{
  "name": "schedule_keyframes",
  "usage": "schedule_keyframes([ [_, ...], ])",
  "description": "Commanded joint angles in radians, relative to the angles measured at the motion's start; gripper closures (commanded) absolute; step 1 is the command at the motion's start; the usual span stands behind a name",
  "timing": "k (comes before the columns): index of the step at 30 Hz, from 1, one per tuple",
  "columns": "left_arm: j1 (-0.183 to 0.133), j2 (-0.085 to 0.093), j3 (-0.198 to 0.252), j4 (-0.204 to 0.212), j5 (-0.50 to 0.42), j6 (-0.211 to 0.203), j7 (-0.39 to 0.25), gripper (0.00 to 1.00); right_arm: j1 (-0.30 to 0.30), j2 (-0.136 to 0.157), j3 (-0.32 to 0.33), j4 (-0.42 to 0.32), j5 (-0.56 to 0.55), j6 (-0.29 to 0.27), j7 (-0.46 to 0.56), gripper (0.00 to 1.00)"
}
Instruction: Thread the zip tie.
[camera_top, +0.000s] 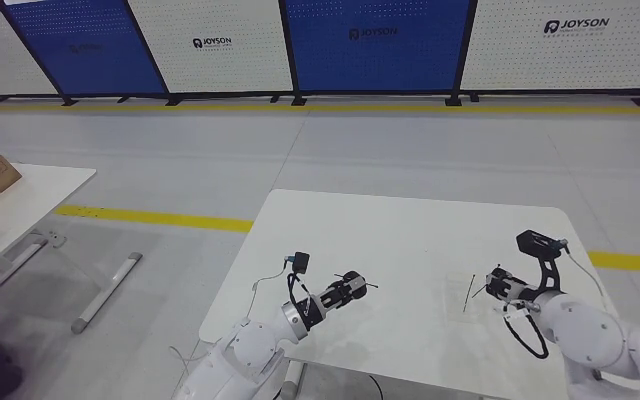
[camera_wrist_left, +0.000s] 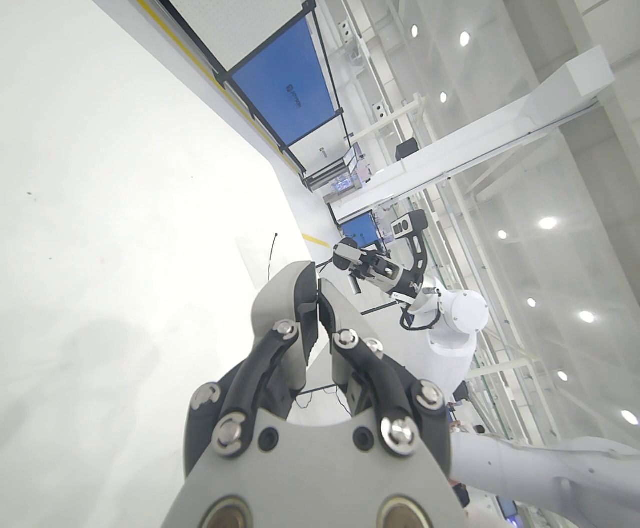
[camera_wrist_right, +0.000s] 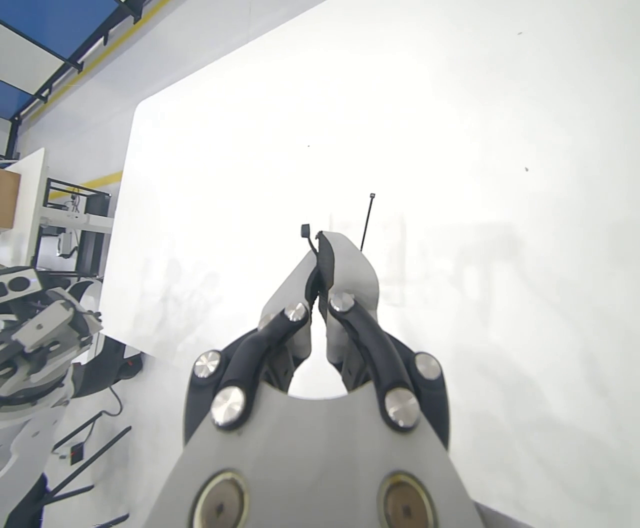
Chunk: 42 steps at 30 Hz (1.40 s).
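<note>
A black zip tie (camera_top: 468, 291) lies loose on the white table (camera_top: 400, 240), just in front of my right gripper (camera_top: 492, 282). It also lies beyond the fingertips as the zip tie (camera_wrist_right: 367, 220) in the right wrist view and as the zip tie (camera_wrist_left: 272, 252) in the left wrist view. My right gripper (camera_wrist_right: 320, 240) is shut on a second zip tie (camera_wrist_right: 309, 237), whose square head sticks out past the fingertips. My left gripper (camera_top: 358, 286) hovers over the table's front-left part. My left gripper (camera_wrist_left: 317, 281) is shut, with a thin black strip (camera_wrist_left: 312, 303) pinched between its pads.
The table's left edge and rounded corner (camera_wrist_right: 137, 112) lie close to the left arm. A second white table (camera_top: 40, 195) stands across the floor at the far left. The right arm (camera_wrist_left: 400, 285) is visible farther off in the left wrist view.
</note>
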<state>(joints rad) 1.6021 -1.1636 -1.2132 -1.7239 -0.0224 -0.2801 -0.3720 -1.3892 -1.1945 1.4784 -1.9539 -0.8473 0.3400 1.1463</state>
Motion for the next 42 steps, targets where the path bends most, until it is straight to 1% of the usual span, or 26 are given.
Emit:
schedule_keyframes([
  [1, 0.0, 0.0, 0.0, 0.0, 0.0, 0.0, 0.0, 1.0, 0.002, 0.0, -0.001, 0.002, -0.001, 0.0, 0.001, 1.0],
  [38, 0.0, 0.0, 0.0, 0.0, 0.0, 0.0, 0.0, 1.0, 0.002, 0.0, -0.001, 0.002, -0.001, 0.0, 0.001, 1.0],
  [40, 0.0, 0.0, 0.0, 0.0, 0.0, 0.0, 0.0, 1.0, -0.01, -0.002, -0.01, 0.006, 0.01, -0.008, -0.047, 1.0],
  [42, 0.0, 0.0, 0.0, 0.0, 0.0, 0.0, 0.0, 1.0, -0.023, -0.007, -0.008, 0.008, 0.065, 0.0, -0.121, 1.0],
])
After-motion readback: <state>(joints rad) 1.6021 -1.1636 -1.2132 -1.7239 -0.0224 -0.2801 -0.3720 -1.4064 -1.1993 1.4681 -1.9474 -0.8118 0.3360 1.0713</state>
